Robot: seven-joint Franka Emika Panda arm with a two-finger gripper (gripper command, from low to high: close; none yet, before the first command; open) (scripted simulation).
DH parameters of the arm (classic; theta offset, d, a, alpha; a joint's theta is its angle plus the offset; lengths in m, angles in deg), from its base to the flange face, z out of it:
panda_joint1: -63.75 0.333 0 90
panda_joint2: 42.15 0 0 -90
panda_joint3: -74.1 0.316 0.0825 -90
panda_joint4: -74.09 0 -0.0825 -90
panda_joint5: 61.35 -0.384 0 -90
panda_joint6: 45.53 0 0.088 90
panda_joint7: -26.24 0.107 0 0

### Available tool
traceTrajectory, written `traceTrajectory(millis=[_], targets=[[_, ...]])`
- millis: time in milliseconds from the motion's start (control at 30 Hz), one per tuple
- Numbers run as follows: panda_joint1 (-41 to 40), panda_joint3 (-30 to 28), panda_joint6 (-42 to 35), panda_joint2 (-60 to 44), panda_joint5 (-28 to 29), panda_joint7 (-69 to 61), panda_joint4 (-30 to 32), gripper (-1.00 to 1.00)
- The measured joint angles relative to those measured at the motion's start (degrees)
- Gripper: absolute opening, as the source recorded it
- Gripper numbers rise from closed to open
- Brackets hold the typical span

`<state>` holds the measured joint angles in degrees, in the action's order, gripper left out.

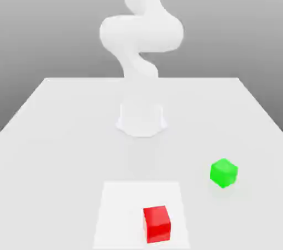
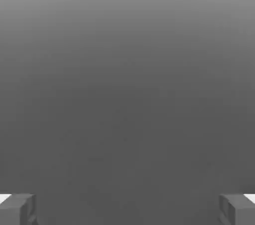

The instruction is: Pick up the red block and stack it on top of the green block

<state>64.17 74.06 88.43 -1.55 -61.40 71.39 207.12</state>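
Table: one, pale grey, flat-topped, light in tone. Far edge straight, both far corners visible; the left and right edges, by the exterior view's left and right, spread apart from those corners toward the near side.

Panel: one, white, flat, four-sided, plain. Lies on the table, toward its near edge, around the middle between the left and right edges. Paler than the surface around it; its far side runs roughly parallel to the table's far edge, its flanks widening slightly toward the near edge.

Background: grey, plain, graded in tone, beyond the table's far edge; lighter high up, darker lower down.
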Motion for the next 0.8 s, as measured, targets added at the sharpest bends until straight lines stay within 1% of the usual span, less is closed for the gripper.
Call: traceTrajectory(millis=[800], targets=[[2.8,0.7,21.3,-50.2,0.3,-6.0,11.6,0.0]])
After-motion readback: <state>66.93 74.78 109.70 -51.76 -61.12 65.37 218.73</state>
